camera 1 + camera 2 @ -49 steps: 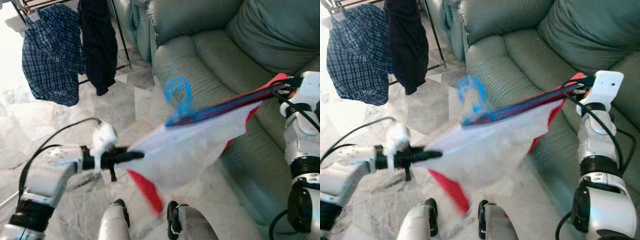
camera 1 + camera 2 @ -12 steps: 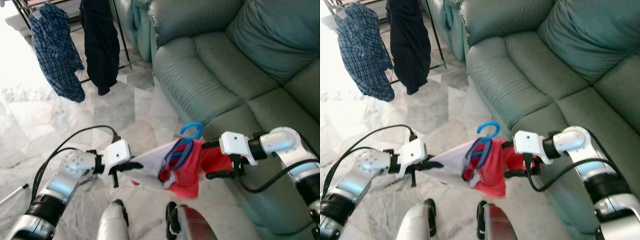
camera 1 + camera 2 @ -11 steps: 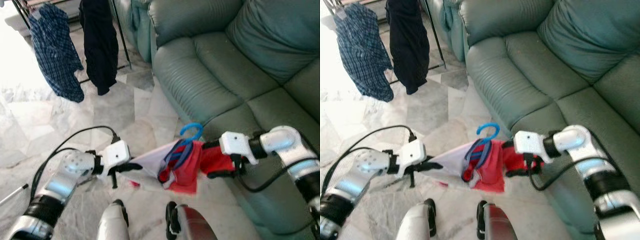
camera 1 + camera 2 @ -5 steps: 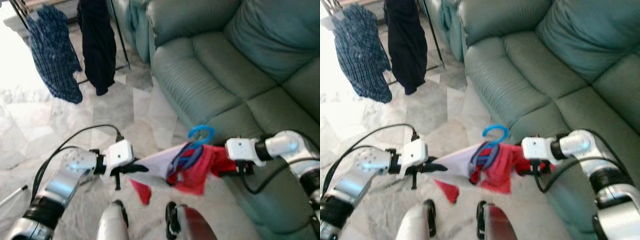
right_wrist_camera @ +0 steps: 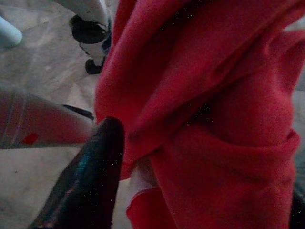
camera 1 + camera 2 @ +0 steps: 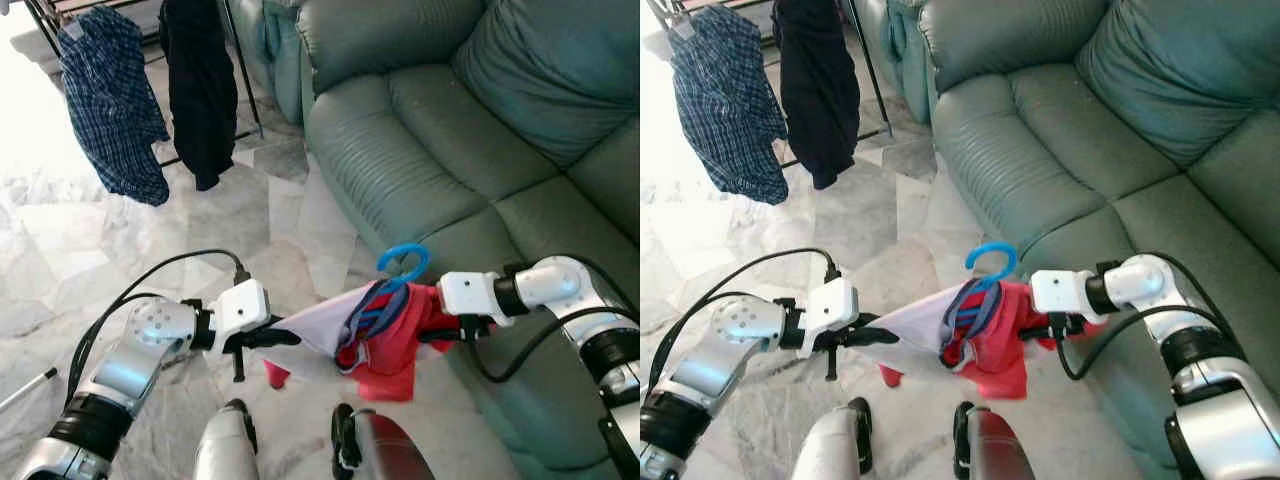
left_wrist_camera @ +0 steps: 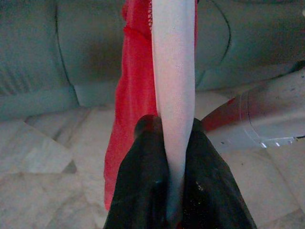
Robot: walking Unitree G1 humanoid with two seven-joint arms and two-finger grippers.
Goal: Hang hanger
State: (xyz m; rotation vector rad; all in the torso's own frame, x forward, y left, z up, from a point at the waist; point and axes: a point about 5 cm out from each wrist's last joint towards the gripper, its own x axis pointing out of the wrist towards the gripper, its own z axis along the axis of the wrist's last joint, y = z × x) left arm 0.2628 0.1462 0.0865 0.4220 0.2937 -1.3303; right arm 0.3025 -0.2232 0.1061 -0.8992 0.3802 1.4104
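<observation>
A red and white garment (image 6: 378,345) on a blue hanger hangs bunched between my two grippers, low in front of my legs. The hanger's blue hook (image 6: 403,263) sticks up above the cloth. My left gripper (image 6: 287,338) is shut on the garment's white edge; in the left wrist view its fingers (image 7: 143,157) clamp the white fabric (image 7: 174,71). My right gripper (image 6: 428,330) is open around the red side. In the right wrist view one black finger (image 5: 95,167) presses against the red cloth (image 5: 205,119).
A green leather sofa (image 6: 450,120) is on the right, close to my right arm. A clothes rack at the far left carries a plaid shirt (image 6: 115,100) and a dark garment (image 6: 200,90). Marble floor (image 6: 120,250) lies between me and the rack.
The garment was stretched wide 4.5 s ago; now the arms are close together and it hangs bunched. Over the last second the hanger shifted slightly right and the cloth sagged lower.
</observation>
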